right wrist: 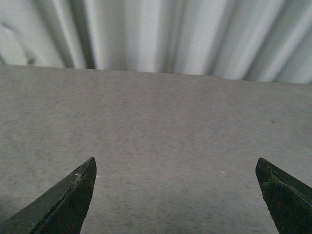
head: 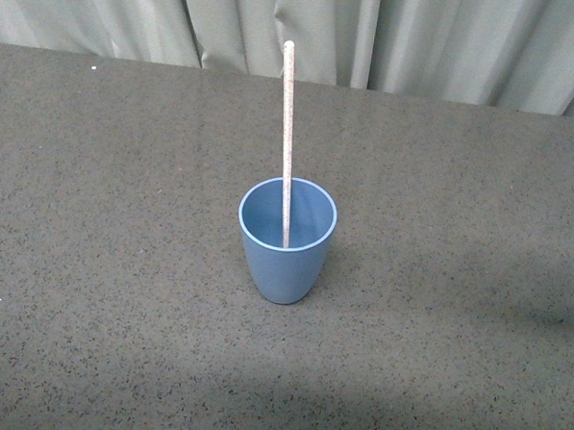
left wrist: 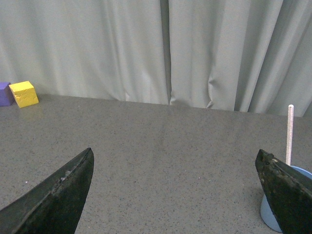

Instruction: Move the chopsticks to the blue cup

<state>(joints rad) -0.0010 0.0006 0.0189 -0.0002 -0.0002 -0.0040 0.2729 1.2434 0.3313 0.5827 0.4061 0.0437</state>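
The smooth, round light-blue cup stands upright in the middle of the flat, speckled dark grey worktop, with bare room on every side. The long, thin, pale wooden chopstick stands inside it, poking up high. Soft grey curtains hang behind the far edge, and the left gripper and right gripper are both spread wide, holding nothing.
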